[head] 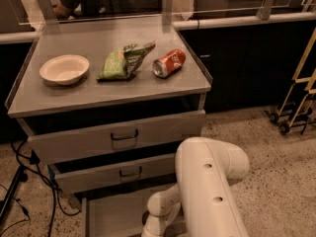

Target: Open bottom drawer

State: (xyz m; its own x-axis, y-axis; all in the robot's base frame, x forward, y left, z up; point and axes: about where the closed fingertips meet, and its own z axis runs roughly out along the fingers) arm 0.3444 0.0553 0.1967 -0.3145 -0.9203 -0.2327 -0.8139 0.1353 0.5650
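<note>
The bottom drawer (111, 214) is pulled out toward me, and its shallow grey tray shows under the two upper drawers. Its front and handle lie below the picture's lower edge. My white arm (207, 191) comes in from the bottom centre, and its wrist (155, 221) bends down over the tray's right part. The gripper is out of view, past the lower edge beneath the wrist. The middle drawer (118, 174) and the tall top drawer (118, 137) each stand slightly out from the cabinet.
On the cabinet top (44, 95) lie a white bowl (64, 68), a green snack bag (123, 60) and a red soda can (169, 63) on its side. Black cables (22, 179) trail on the floor at the left. A wheeled cart (296, 98) stands at the right.
</note>
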